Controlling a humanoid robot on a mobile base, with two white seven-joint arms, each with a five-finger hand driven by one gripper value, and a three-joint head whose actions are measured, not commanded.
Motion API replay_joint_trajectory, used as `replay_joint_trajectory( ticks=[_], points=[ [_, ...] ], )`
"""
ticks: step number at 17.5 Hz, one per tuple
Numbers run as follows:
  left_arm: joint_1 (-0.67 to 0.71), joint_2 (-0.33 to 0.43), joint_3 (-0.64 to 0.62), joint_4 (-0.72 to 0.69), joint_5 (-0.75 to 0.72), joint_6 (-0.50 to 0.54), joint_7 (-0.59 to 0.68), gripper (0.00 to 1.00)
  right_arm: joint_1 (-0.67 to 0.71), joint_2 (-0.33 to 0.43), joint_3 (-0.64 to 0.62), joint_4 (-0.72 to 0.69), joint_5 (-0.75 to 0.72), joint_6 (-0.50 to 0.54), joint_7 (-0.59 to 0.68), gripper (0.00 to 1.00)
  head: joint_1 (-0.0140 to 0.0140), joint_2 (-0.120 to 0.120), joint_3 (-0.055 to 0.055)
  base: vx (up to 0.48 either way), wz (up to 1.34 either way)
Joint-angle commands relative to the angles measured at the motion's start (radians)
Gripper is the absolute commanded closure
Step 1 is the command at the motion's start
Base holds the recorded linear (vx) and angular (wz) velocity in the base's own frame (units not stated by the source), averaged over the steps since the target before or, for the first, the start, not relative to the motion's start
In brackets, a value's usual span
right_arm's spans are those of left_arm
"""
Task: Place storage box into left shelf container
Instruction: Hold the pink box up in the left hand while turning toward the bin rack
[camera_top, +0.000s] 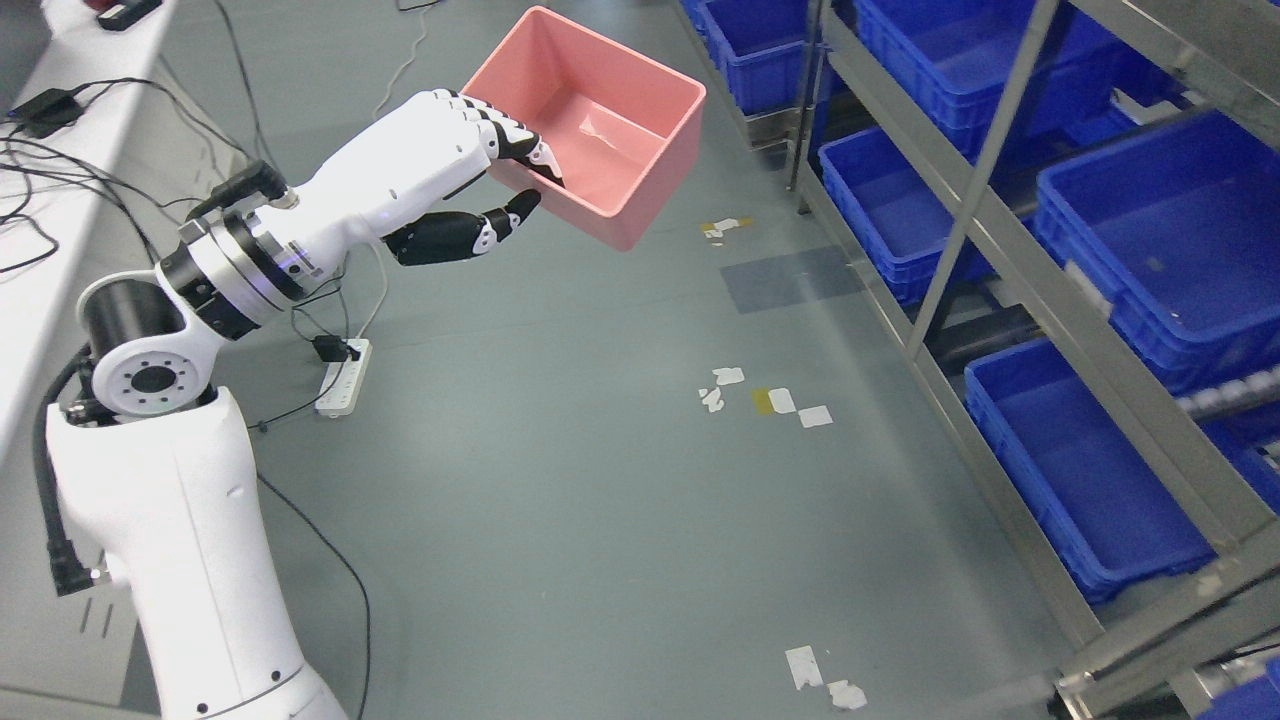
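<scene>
A pink storage box (610, 140), empty and tilted, hangs in the air above the grey floor. My left hand (505, 175) is shut on its near-left wall, fingers over the rim and thumb under the outside. The left arm reaches up from the lower left. A metal shelf rack (1000, 130) with blue containers stands at the right; the nearest blue container (890, 205) on its lower level lies to the right of the box, apart from it. The right hand is out of view.
Several more blue bins (1085, 480) fill the rack's levels. A white table (60, 180) with cables runs along the left. A power strip (343, 375) and cables lie on the floor, along with tape scraps (765, 400).
</scene>
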Motion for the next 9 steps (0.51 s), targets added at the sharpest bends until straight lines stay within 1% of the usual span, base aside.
replay_joint_trajectory(
  ticks=[1, 6, 9],
  points=[
    [0.008, 0.016, 0.025, -0.004, 0.000, 0.000, 0.002, 0.99, 0.000, -0.017, 0.000, 0.000, 0.008, 0.001, 0.343, 0.00, 0.0000, 0.000, 0.000, 0.101, 0.45],
    [0.008, 0.016, 0.031, -0.004, -0.001, 0.000, 0.003, 0.99, 0.000, -0.017, 0.000, 0.000, 0.008, 0.001, 0.343, 0.00, 0.0000, 0.000, 0.000, 0.120, 0.37],
    [0.008, 0.016, 0.042, -0.004, 0.000, 0.000, 0.003, 0.99, 0.000, -0.017, 0.000, 0.000, 0.008, 0.001, 0.343, 0.00, 0.0000, 0.000, 0.000, 0.182, 0.17]
  ],
)
